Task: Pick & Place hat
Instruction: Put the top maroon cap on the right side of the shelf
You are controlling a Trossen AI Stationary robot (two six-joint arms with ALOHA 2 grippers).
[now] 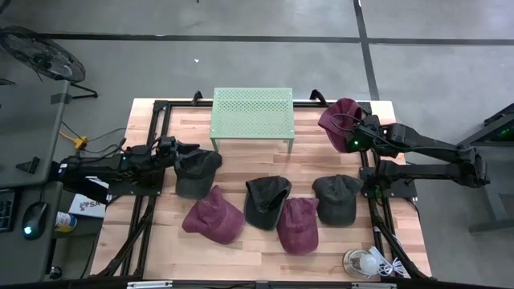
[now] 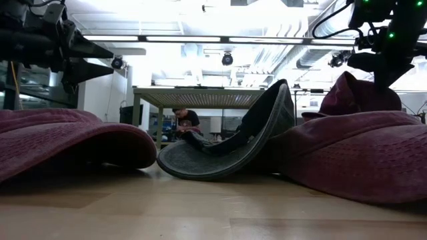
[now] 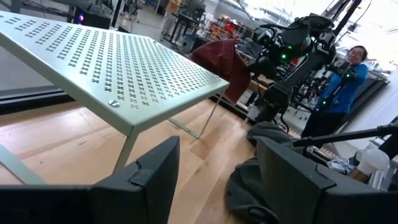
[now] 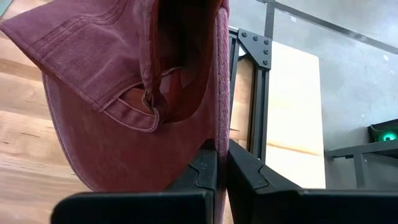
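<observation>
A maroon hat (image 1: pixel 340 119) hangs at the table's far right corner with my right gripper (image 1: pixel 356 138) shut on it; the left wrist view shows this hat (image 3: pixel 219 61) beside the green perforated rack (image 1: pixel 251 112). My left gripper (image 1: pixel 189 149) waits open and level at the table's left, just above a dark grey hat (image 1: pixel 197 173). Several more hats lie flat on the wood: two maroon (image 1: pixel 214 216) (image 1: pixel 298 225), one black (image 1: pixel 267 201) and one grey (image 1: pixel 336 199). My right gripper pinches a thin edge of the hat's brim between its two shut fingers. The fingers slant down from the table's right side. The hat is lifted off the table, and its crown (image 3: pixel 214 53) stands about level with the rack's top.
Black frame rails (image 1: pixel 377 213) run along the table's sides. A white bulb-like object (image 1: pixel 365 262) lies at the near right corner. A person (image 3: pixel 346 74) stands beyond the table behind the right arm. There is bare wood in front of the rack (image 1: pixel 253 164).
</observation>
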